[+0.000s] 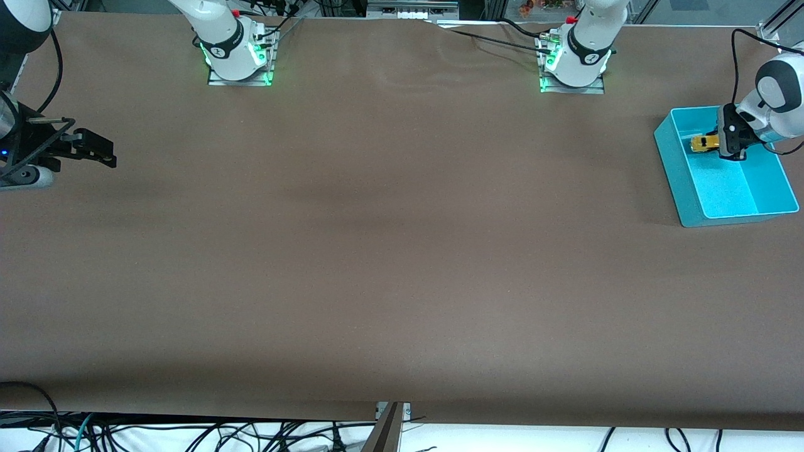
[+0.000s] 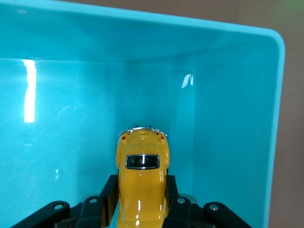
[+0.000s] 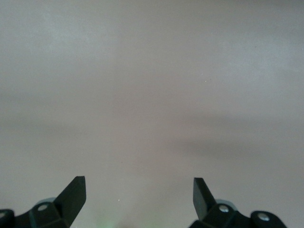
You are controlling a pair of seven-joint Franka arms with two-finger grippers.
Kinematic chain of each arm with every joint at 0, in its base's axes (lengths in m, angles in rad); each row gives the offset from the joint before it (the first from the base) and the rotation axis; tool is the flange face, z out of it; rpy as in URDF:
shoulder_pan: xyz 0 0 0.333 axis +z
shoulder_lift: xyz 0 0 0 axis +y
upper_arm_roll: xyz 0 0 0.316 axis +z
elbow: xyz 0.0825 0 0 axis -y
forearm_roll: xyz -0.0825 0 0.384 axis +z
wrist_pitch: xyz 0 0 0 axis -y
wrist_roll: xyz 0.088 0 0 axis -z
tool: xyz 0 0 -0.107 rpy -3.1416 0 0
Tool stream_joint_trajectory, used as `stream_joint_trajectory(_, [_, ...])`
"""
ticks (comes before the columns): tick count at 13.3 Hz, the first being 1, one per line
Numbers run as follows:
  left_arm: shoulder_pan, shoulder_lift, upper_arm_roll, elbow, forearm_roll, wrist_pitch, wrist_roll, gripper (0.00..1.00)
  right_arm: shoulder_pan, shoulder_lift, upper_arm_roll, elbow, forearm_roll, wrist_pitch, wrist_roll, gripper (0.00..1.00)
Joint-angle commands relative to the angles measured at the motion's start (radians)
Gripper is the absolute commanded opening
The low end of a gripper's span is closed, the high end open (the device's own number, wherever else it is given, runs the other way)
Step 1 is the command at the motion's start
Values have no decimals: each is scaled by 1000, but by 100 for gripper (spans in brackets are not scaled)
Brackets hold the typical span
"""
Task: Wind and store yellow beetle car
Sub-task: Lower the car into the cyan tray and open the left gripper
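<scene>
yellow beetle car (image 2: 141, 185) | upright, dark windows | gripped inside teal bin (image 1: 675, 169)

left gripper (image 1: 728, 141) holding yellow beetle car (image 1: 705, 143), over blue bin (image 1: 722, 207)

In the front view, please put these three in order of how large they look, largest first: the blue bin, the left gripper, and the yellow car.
1. The blue bin, clearly the largest.
2. The left gripper, over the bin and shut on the car.
3. The yellow beetle car, the smallest, partly hidden by the gripper.
</scene>
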Motion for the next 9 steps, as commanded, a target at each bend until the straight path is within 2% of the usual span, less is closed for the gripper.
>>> stream_joint_trajectory(1, [10,42,-2,-5,29,57,8,33,-3,-1,3,18,12,-18,15,100])
stream_joint_trajectory(2, [10,48,-2,-5,29,62,1,57,-3,-1,3,18,12,-18,15,100])
stream_joint_trajectory(5, [10,37,-2,1,29,50,6,83,-3,-1,3,18,12,-18,15,100])
stream_joint_trajectory(6, [8,17,-2,7,29,42,14,98,-3,-1,3,18,10,-18,15,100])
stream_joint_trajectory(9, [-37,-79,-8,42,6,-28,14,98,-3,-1,3,18,10,-18,15,100])
